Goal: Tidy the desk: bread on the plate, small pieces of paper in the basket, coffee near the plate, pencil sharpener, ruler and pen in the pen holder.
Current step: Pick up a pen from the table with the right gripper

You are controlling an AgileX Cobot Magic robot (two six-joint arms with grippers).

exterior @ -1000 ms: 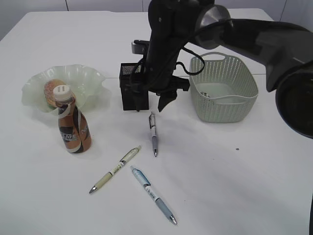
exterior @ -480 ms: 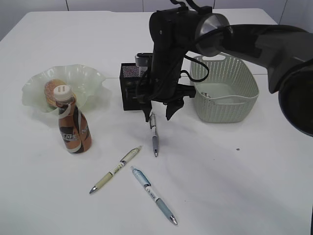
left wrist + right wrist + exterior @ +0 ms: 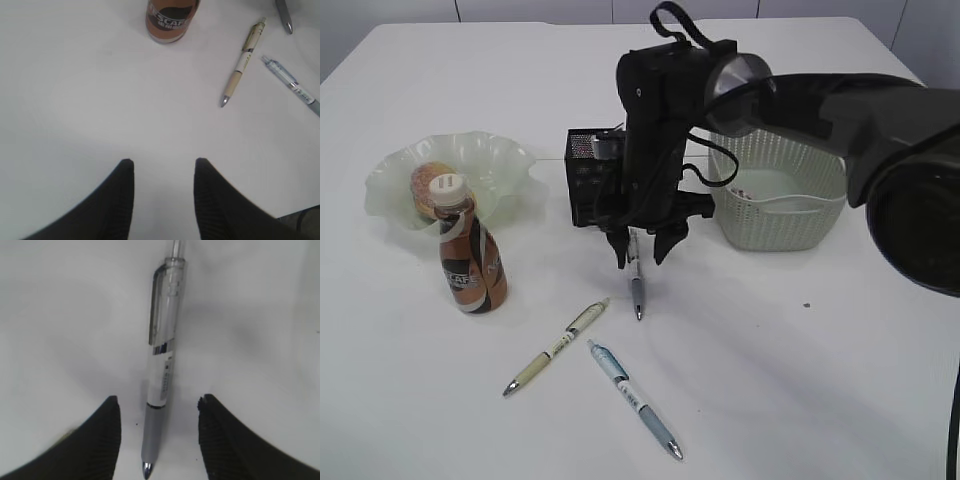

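Right wrist view: we note right gripper (image 3: 156, 440) lowered from pen holder (image 3: 588, 188), fingers spread, straddling grey pen (image 3: 162, 375); grasp pending. Left gripper (image 3: 164, 200) released, idle.

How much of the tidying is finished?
Done: the round bread is on the wavy green plate, the brown coffee bottle beside it. In hand: the right gripper straddles the grey pen, jaws open. Left: the beige pen and blue pen.

right gripper (image 3: 642, 258) pointing down, jaws apart; left gripper (image 3: 164, 172) parted.
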